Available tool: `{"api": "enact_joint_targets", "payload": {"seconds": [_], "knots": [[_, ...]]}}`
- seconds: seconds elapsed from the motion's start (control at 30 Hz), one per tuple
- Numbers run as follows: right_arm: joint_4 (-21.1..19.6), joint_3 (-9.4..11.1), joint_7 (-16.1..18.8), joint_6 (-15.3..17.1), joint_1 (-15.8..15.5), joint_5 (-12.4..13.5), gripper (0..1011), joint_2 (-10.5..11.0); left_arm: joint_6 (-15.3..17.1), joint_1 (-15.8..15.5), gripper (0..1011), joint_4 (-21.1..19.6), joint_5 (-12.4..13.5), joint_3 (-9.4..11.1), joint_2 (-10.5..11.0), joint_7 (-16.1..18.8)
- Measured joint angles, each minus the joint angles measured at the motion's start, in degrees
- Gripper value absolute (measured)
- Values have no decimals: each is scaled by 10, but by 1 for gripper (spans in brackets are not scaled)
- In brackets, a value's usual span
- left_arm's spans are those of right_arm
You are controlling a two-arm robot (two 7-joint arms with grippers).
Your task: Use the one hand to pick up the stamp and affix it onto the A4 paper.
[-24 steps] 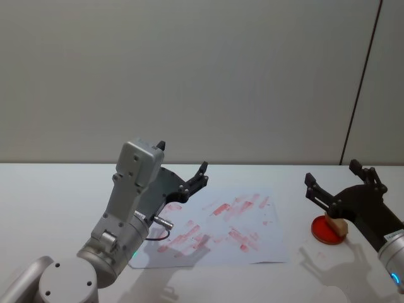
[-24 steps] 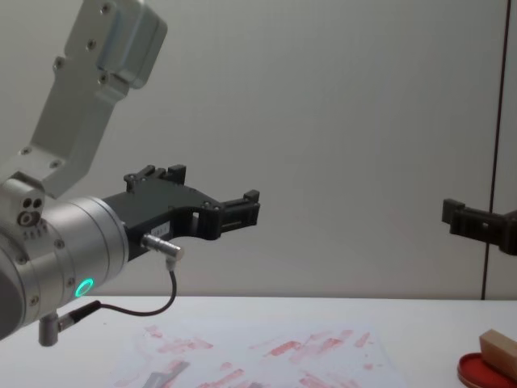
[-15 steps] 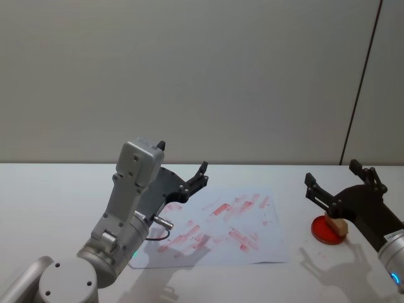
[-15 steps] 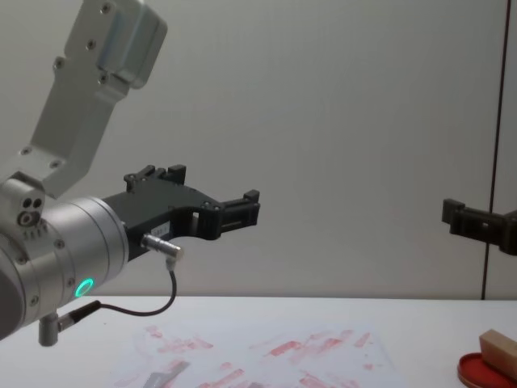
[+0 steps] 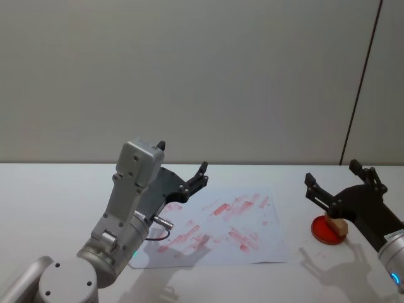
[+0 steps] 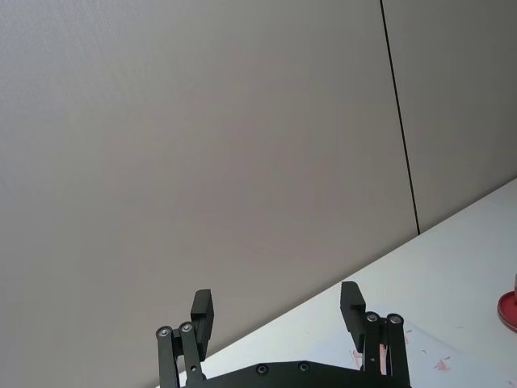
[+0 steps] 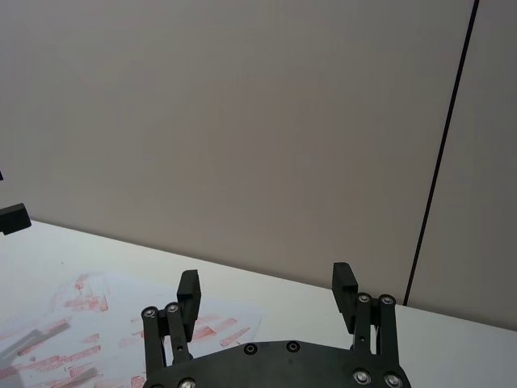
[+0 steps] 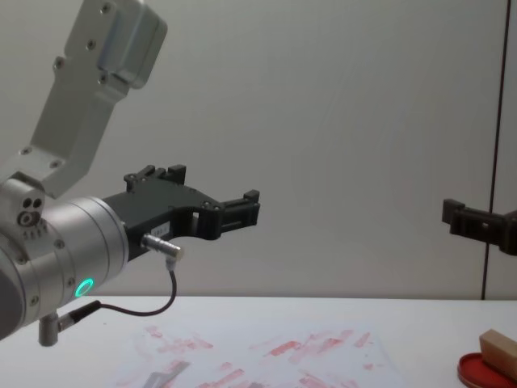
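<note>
The stamp [image 5: 338,226], a small tan wooden block, rests tilted on the round red ink pad [image 5: 324,231] at the table's right; the chest view shows the stamp [image 8: 499,351] low at its right edge. The A4 paper [image 5: 221,222] lies flat mid-table, covered in red marks. My right gripper [image 5: 338,175] hovers open above the stamp, apart from it, with nothing between its fingers [image 7: 345,281]. My left gripper [image 5: 183,158] is raised open over the paper's left part, also holding nothing.
The white table [image 5: 50,189] runs to a plain grey wall behind. A cable [image 8: 153,305] loops under my left wrist. The tip of my left gripper [image 7: 12,218] shows at the edge of the right wrist view.
</note>
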Motion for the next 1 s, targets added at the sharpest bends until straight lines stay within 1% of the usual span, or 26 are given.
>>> {"api": "enact_joint_targets", "payload": {"seconds": [1.0], "knots": [[0, 0, 0, 0, 0, 0, 1001, 0, 0, 0, 1002, 0, 0, 0, 0, 0]]}}
